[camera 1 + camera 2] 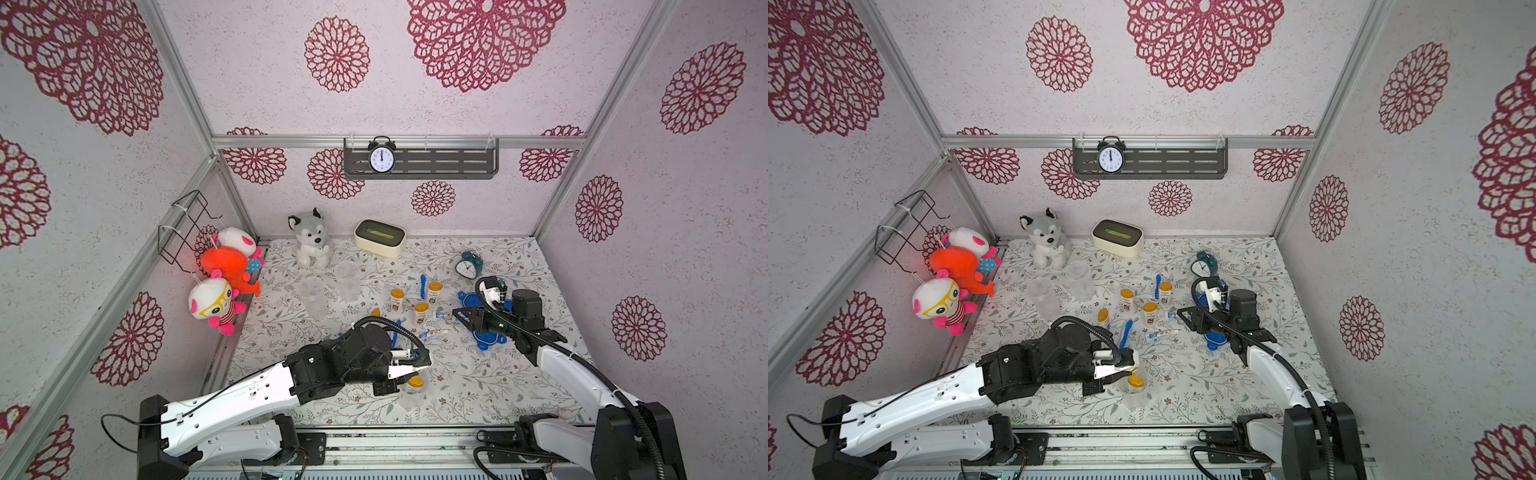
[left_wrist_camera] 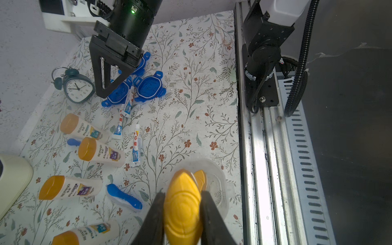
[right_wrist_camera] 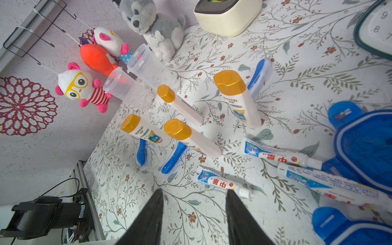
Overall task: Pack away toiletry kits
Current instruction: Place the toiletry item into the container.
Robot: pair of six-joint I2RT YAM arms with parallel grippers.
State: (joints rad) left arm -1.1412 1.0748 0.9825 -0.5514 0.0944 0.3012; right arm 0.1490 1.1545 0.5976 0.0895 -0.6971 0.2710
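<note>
Clear plastic cups (image 1: 312, 300) stand empty at the far left of the floral mat (image 1: 478, 386); nearer, the left gripper (image 2: 182, 192) is clamped on the yellow-orange cap of a white bottle (image 2: 182, 212), held close over a near cup (image 2: 219, 191) that already has another bottle (image 2: 201, 178) inside. Four more bottles (image 3: 237, 99) stand mid-table among blue toothbrushes (image 3: 174, 158). To their right the right gripper (image 3: 194, 203) hovers with jaws apart and empty, a toothpaste tube (image 3: 220, 182) just off its fingertips and the blue lids (image 3: 367, 146) beside it
</note>
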